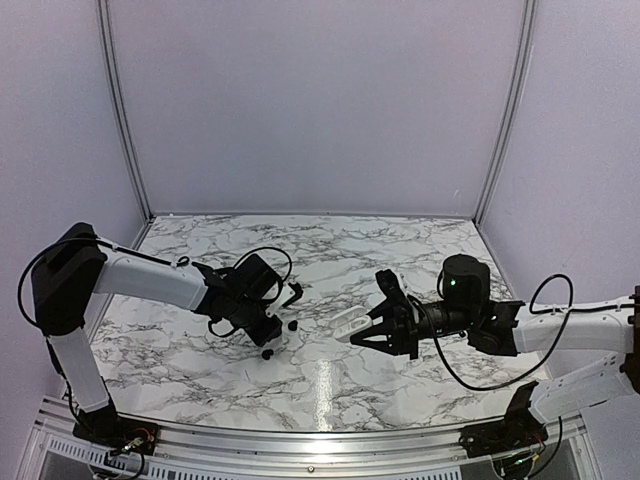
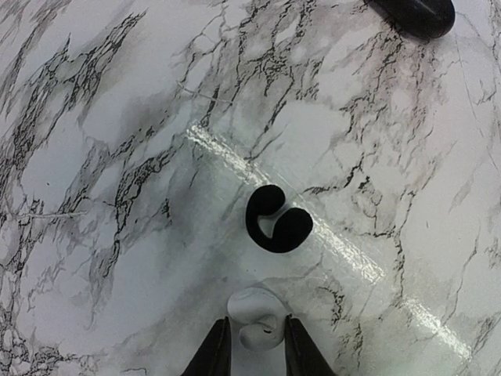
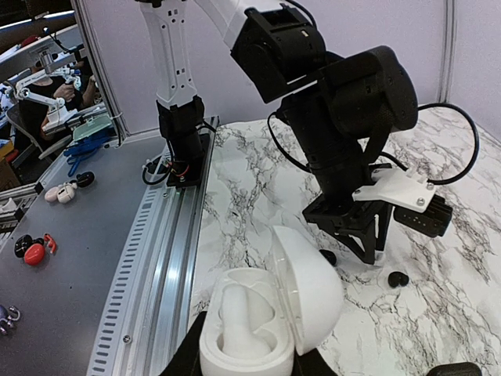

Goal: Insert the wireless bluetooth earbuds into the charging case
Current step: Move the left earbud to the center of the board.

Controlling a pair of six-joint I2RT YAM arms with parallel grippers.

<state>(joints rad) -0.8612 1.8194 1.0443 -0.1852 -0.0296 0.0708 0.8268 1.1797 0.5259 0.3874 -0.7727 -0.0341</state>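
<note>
Lilac walls enclose a marbled table (image 1: 400, 250). At centre, the right hand (image 1: 362, 326) clamps the open white charging case (image 1: 347, 322).

Left wrist view: the left hand (image 2: 257, 329), nearly closed, straddles a white earbud (image 2: 254, 309) at bottom centre, with a black earbud (image 2: 278, 223) just above it.

Right wrist view: the case's hollow faces up, so the bud likely needs a straight, gentle drop.
</note>
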